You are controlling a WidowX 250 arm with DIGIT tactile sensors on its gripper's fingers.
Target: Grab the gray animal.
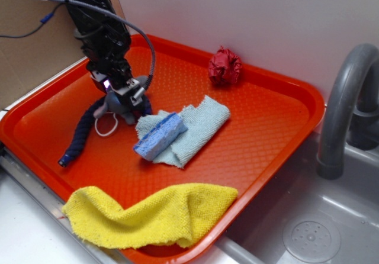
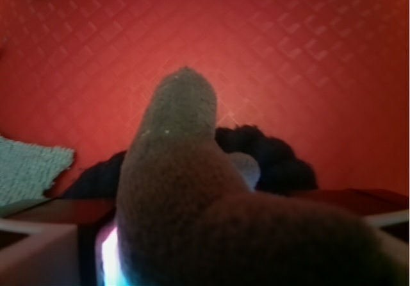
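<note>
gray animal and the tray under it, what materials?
Gray animal: looks like plush fabric; the wrist view shows a fuzzy, matte nap. Its dark navy limb looks like braided rope, judging by the twisted texture. Tray: likely molded plastic, orange-red, with an embossed diamond pattern and slight sheen.

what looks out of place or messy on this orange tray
The yellow terry cloth droops over the front rim of the orange plastic tray. The light blue cloth lies crumpled under the blue sponge. Nothing looks spilled or damaged.
</note>
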